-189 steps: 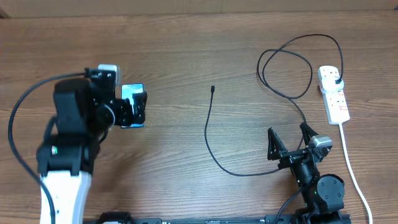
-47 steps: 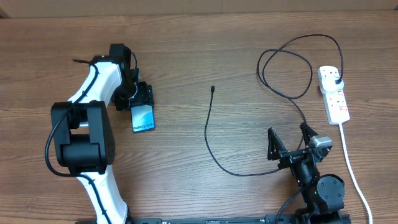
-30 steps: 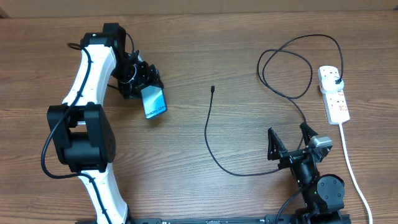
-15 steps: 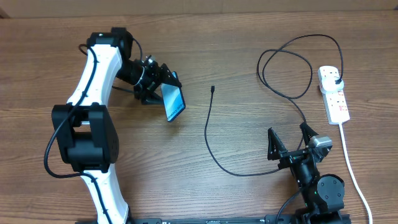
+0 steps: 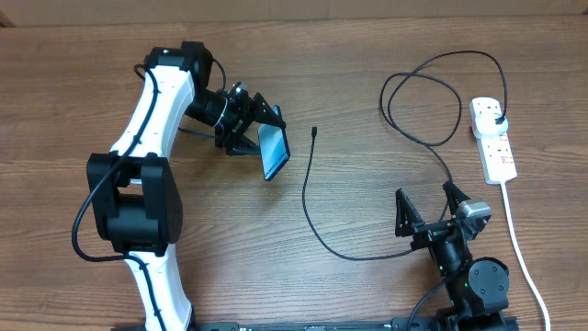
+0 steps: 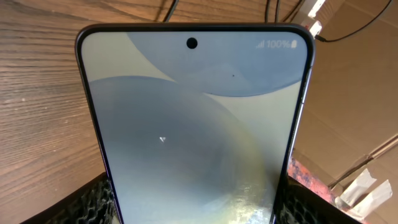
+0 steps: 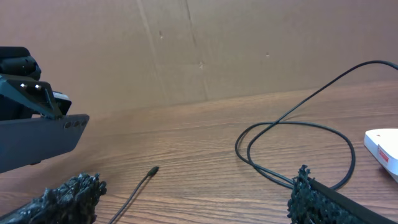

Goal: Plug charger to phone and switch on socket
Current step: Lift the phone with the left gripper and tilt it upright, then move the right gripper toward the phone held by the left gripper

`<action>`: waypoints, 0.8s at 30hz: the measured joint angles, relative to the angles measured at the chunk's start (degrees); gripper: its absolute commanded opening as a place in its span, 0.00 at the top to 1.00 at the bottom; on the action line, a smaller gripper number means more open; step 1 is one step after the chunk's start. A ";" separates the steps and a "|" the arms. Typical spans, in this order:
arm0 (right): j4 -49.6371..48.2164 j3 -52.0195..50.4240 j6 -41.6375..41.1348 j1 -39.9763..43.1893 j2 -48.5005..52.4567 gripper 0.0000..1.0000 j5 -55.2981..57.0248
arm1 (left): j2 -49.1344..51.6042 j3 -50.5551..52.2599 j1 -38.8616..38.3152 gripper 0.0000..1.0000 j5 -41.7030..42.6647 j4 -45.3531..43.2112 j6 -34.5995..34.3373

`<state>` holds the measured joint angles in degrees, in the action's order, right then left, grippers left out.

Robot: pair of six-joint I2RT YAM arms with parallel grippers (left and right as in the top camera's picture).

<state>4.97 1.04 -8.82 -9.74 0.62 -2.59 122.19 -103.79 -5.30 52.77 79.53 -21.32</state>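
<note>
Overhead: phone [image 5: 275,152], pale blue screen, black edges, tilted, gripped by left hand [image 5: 260,131], just left of charger [image 5: 307,198] tip. Socket [image 5: 493,138] far right on bench [image 5: 367,83]. Right hand [image 5: 426,197] spread wide, empty.
Left wrist: screen fills view, lower end cut off.
Right wrist: phone's back at a slant at left; socket mostly cropped.

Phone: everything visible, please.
The phone is a slim slab with dark edges and a lit pale blue-grey screen, with a punch-hole camera and 100% battery icon at its far end. Its dark back shows three lenses in the right wrist view. The left tool grips one end, holding it tilted, apart from the charger tip.
</note>
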 measured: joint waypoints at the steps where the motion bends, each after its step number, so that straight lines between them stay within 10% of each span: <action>1: 0.00 0.02 -0.15 0.00 0.00 0.00 -0.07 | 0.00 0.00 -0.02 0.42 0.17 0.00 0.00; 10: 6.14 2.80 -4.20 0.00 2.23 0.00 -6.84 | 0.00 0.00 -0.35 0.42 0.11 -0.31 0.28; 24: 30.91 34.38 -4.63 0.00 27.45 0.00 -9.46 | 0.00 -0.04 -0.35 0.42 -0.07 -0.68 0.52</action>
<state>35.88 35.42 -13.45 -9.74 28.08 -12.05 122.19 -103.83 -5.65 52.71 78.85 -20.80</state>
